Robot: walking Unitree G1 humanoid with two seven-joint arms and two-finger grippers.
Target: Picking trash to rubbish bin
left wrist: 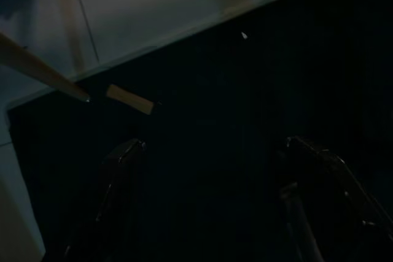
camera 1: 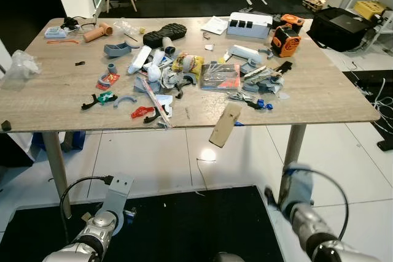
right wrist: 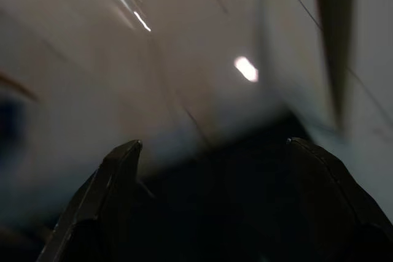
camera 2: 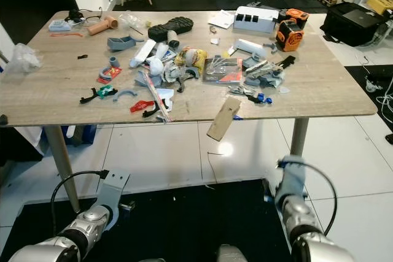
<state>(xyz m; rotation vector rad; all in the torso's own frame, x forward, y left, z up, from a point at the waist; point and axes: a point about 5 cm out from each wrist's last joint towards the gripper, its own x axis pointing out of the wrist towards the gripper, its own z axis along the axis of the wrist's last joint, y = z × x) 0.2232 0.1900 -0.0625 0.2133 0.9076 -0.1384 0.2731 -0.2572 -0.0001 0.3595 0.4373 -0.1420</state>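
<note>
A wooden table stands before me with trash strewn over its middle: a yellow wrapper, a shiny packet, red scraps, grey and white plastic parts. A tan cardboard piece hangs tilted over the front edge. Both silver arms hang low in front of the table, the left arm and the right arm. My left gripper is open over the dark mat. My right gripper is open above pale floor, in a blurred picture.
A black shoe sole, a white box and an orange tool lie at the table's back. A clear bag sits at its left edge. A black mat covers the floor at my feet. A black case lies at the right.
</note>
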